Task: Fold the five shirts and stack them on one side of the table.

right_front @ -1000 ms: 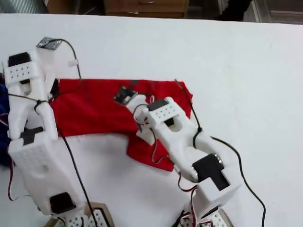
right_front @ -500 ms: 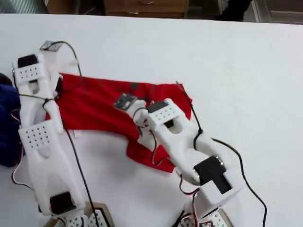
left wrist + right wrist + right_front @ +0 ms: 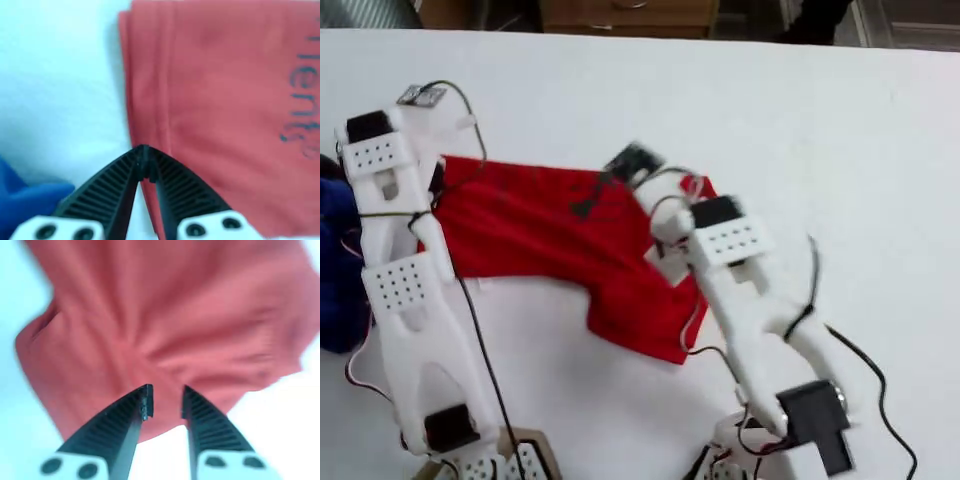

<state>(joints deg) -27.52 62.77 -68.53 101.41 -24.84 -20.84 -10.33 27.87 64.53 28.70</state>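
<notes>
Though open, right end effector (image 3: pixel 165 393) higher

A white table (image 3: pixel 820 120) fills the scene, with a wooden cabinet (image 3: pixel 620 15) standing beyond its far edge.

Red shirt (image 3: pixel 530 225) is laid flat on the white worktop (image 3: pixel 840 130) and is partly folded. A long band runs across, and one flap points toward the near edge. Dark print is seen on its upper face, and one end is doubled over. Blue shirt (image 3: pixel 335 270) is bunched at the worktop's left edge, near the red shirt.
</notes>
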